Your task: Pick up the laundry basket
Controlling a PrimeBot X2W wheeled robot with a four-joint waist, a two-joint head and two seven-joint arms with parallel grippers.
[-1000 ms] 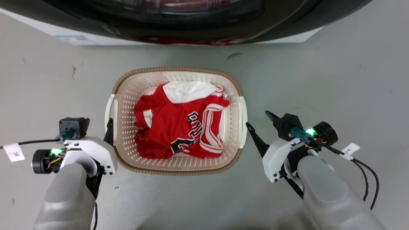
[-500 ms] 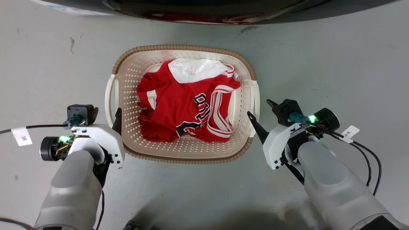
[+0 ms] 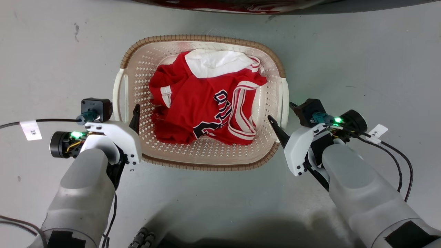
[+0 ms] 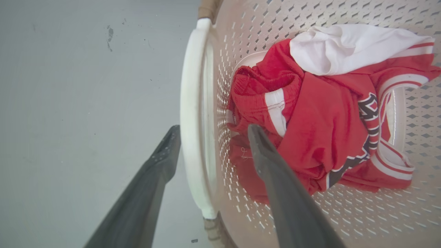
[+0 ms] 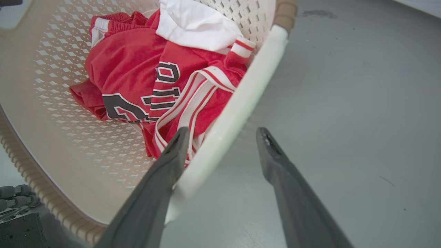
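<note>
While the laundry basket (image 3: 206, 167) sits on the grey floor (image 3: 361, 51) squarely between my two arms, the head camera gives me the whole of it. It is a cream perforated tub with a brown woven-look rim, holding a crumpled red jersey (image 3: 203, 110) and a white garment (image 3: 217, 62) at its far end. The white side handles read as thin bars from up there; the wrist cameras bring them close. On the left gripper (image 4: 213, 128) the jaws stand spread. One finger is outside the left handle (image 4: 191, 113) over bare floor and the other is inside by the jersey, so the handle runs up between them. The right gripper (image 5: 223, 130) is likewise spread astride the right handle (image 5: 241, 100), inner finger over the jersey's striped trim, outer one over floor. Whether any finger touches the plastic I cannot tell. From the head camera the left gripper's outer finger is hidden behind its wrist hardware, and a dark curved washing-machine edge (image 3: 327, 3) crosses the top.
</note>
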